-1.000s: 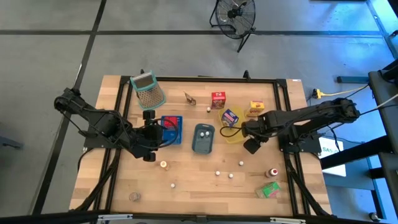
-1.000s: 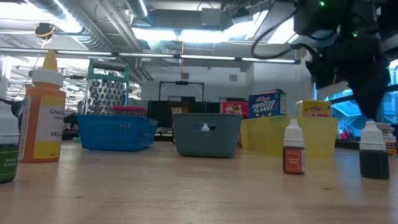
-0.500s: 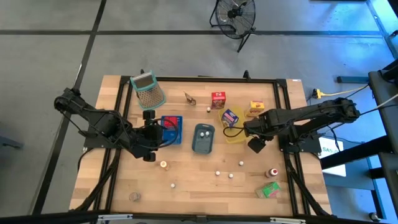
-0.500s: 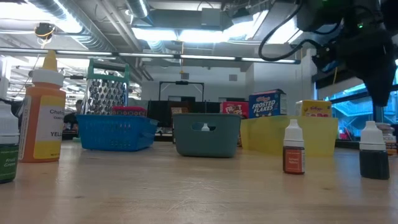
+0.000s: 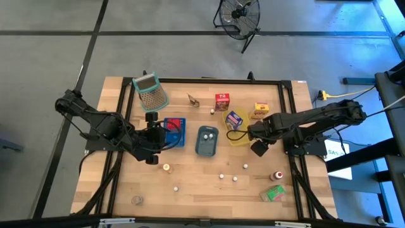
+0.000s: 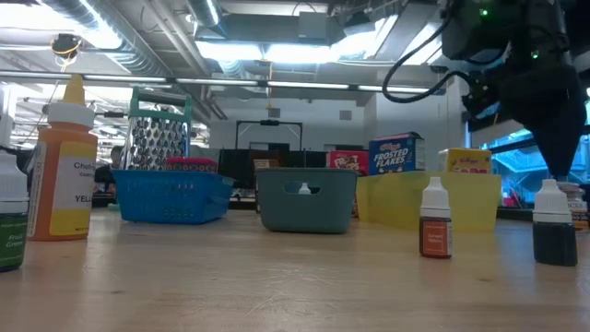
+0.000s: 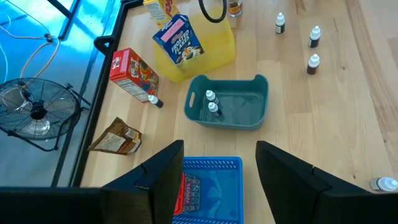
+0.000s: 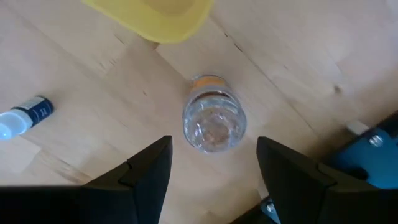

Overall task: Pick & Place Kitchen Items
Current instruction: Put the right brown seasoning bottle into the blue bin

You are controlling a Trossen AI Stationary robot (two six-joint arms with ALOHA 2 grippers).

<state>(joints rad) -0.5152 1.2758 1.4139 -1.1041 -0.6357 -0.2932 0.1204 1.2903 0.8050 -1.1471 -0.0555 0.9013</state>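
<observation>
Under my right hand point(image 8: 211, 180) a small clear jar point(image 8: 214, 122) with an orange band stands upright on the desk point(image 8: 93, 112), just off the rim of the yellow tray point(image 8: 163, 18). My fingers are spread apart and empty, above the jar and to either side of it, not touching it. A little dropper bottle point(image 8: 22, 118) stands upright nearby.

From above, the right hand point(image 5: 257, 147) hangs at the yellow tray's point(image 5: 240, 139) near right corner. The blue-purple carton point(image 5: 235, 118) stands in that tray; the red carton point(image 5: 222, 101) and yellow carton point(image 5: 260, 111) sit just behind it. The green carton point(image 5: 274, 193) and red-capped bottle point(image 5: 276, 175) are at the desk's front right, with small white pieces point(image 5: 235, 178) scattered across the front.

The grey-blue tray point(image 7: 236, 115) holds two small bottles point(image 7: 212, 103). My left hand point(image 7: 217, 180) waits over the blue tray point(image 7: 214, 186), fingers apart and holding nothing. The grater point(image 5: 151, 92) stands at the back left.
</observation>
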